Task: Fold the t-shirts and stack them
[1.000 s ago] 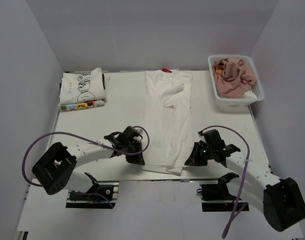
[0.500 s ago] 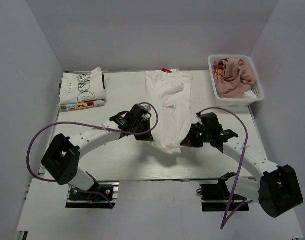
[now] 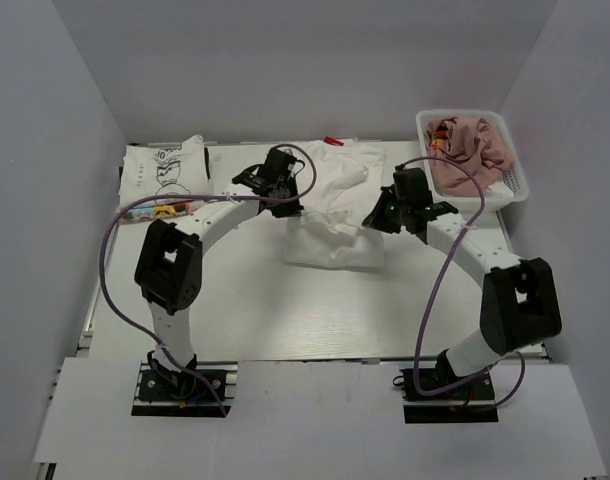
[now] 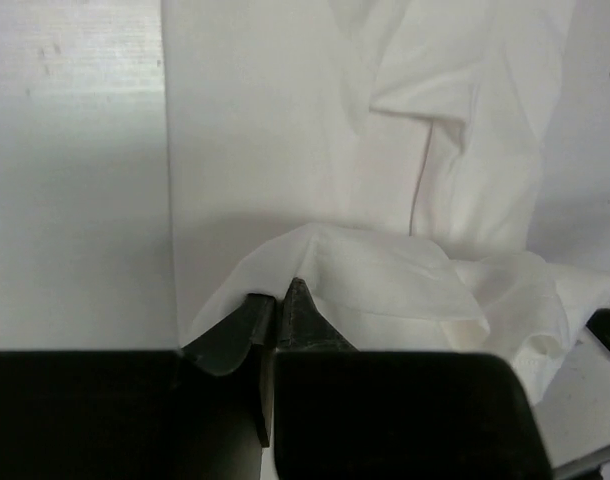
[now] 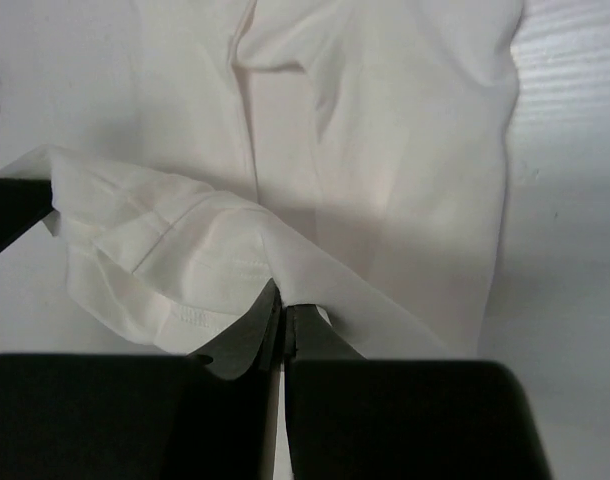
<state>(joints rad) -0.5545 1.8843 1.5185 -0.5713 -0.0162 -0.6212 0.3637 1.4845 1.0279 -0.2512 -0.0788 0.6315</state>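
A white t-shirt (image 3: 335,215) lies in the middle of the table, its near half lifted and carried over the far half. My left gripper (image 3: 287,205) is shut on the hem's left corner (image 4: 285,262). My right gripper (image 3: 377,218) is shut on the hem's right corner (image 5: 290,262). A small red tag (image 3: 332,141) shows at the shirt's far edge. A folded white t-shirt with a black cartoon drawing (image 3: 165,177) lies at the far left. A dusty-pink t-shirt (image 3: 470,150) is bunched in the basket.
A white plastic lattice basket (image 3: 513,190) stands at the far right of the table (image 3: 235,300). Grey walls close in the back and sides. Purple cables loop from both arms.
Both grippers have moved away from the near edge toward the far side, carrying the white t-shirt's hem up and over the shirt. The shirt now lies doubled.
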